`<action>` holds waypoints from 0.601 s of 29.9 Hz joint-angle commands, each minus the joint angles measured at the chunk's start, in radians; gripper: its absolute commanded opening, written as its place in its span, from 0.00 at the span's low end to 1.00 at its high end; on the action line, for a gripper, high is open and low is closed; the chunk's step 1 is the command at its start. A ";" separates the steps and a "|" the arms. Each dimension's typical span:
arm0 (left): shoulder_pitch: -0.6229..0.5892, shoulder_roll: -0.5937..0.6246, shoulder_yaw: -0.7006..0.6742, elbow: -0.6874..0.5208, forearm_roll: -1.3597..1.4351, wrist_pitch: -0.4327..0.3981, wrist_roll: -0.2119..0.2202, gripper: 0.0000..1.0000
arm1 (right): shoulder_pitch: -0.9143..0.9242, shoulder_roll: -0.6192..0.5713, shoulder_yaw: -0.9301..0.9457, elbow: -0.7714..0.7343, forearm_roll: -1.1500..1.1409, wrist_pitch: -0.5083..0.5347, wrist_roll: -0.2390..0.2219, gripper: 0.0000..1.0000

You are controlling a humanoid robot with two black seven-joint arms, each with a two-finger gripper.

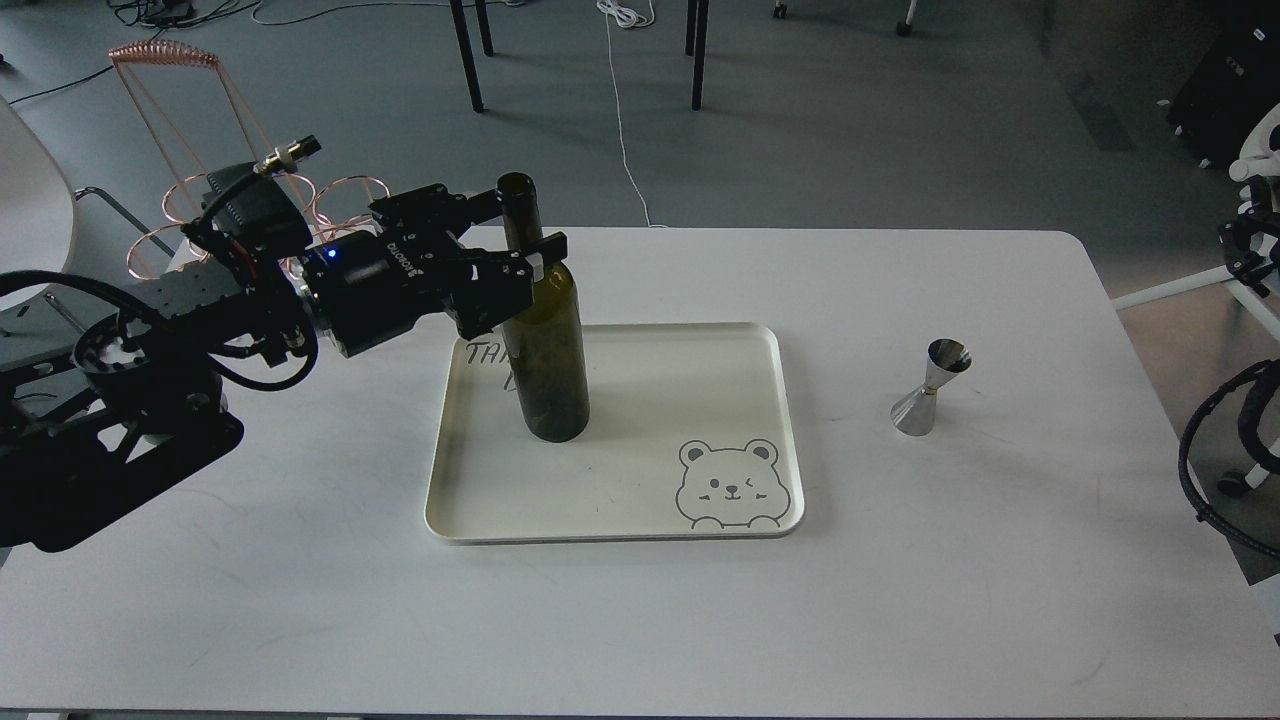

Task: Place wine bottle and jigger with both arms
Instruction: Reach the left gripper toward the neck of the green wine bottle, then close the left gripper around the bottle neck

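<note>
Left jaws (520, 255) are open around the wine bottle (545, 350) at its neck; glass looks heavy, slippery, fragile; right jaws unseen.

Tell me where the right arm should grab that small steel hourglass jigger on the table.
Grip the shiny hourglass-shaped steel jigger at its narrow waist, coming from the right. It stands upright on the white table, right of the cream tray; the flared cones above and below should stop slipping.

Bare table (1000, 540) around the jigger (932, 387); tray (610, 525) and wine bottle (545, 330) well left.
</note>
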 commanded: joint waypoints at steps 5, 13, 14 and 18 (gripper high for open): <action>-0.008 0.007 0.005 0.002 0.001 0.000 -0.004 0.47 | 0.000 -0.001 0.002 0.000 0.000 0.000 0.000 0.97; -0.008 0.013 0.005 0.002 0.003 0.000 -0.004 0.27 | 0.000 0.002 0.002 0.000 0.000 0.000 0.000 0.97; -0.008 0.013 0.005 0.002 0.003 0.000 -0.004 0.25 | 0.000 0.002 0.002 0.000 0.000 0.000 0.000 0.97; -0.009 0.016 -0.001 0.002 0.001 0.001 -0.004 0.18 | 0.000 0.001 0.002 0.000 0.000 0.000 0.000 0.97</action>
